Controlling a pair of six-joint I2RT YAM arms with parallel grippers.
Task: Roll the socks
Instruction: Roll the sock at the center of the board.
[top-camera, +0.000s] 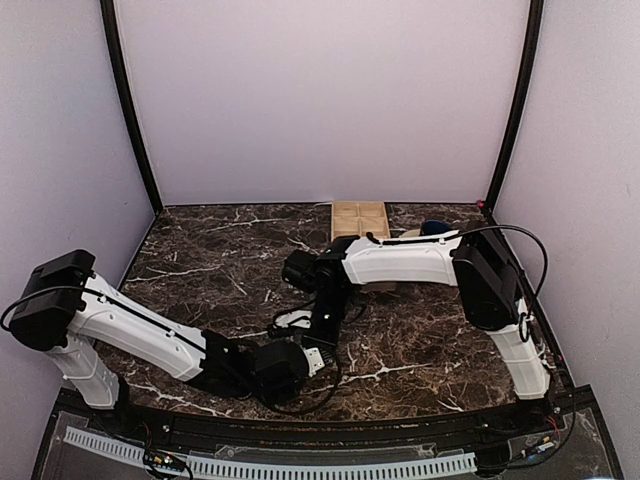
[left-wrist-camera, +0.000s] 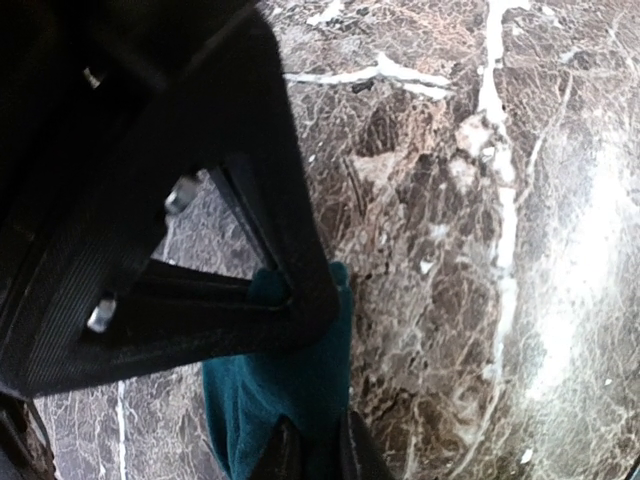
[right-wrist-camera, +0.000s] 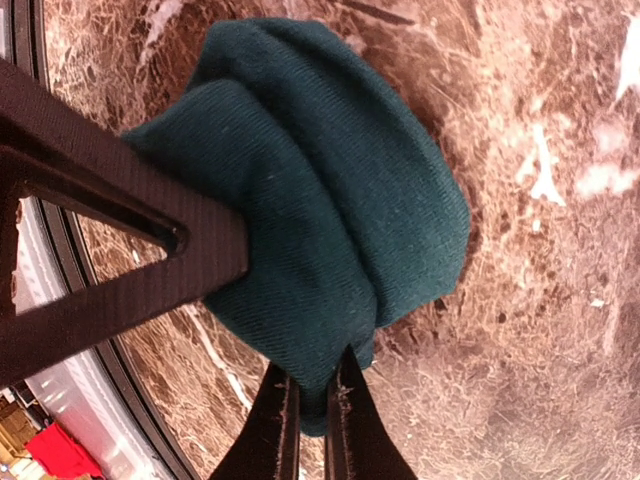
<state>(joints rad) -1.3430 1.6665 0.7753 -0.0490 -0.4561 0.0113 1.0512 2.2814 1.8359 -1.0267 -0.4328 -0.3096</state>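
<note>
A plain dark teal sock (right-wrist-camera: 330, 170) is bunched into a thick fold on the marble table, and both grippers meet at it. My right gripper (right-wrist-camera: 312, 372) is shut on the fold's lower edge, fabric pinched between its fingers. My left gripper (left-wrist-camera: 318, 432) is closing on another part of the same teal sock (left-wrist-camera: 290, 385), which spreads flat in front of it. The other arm's black triangular finger frame crosses each wrist view and presses on the sock. From above, the left gripper (top-camera: 303, 360) and right gripper (top-camera: 318, 343) hide the sock near the table's front middle.
A wooden compartment tray (top-camera: 360, 220) sits at the back of the marble table (top-camera: 210, 260). A dark blue mug (top-camera: 435, 228) peeks out behind the right arm. The table's black front edge rail (right-wrist-camera: 60, 250) runs close beside the sock.
</note>
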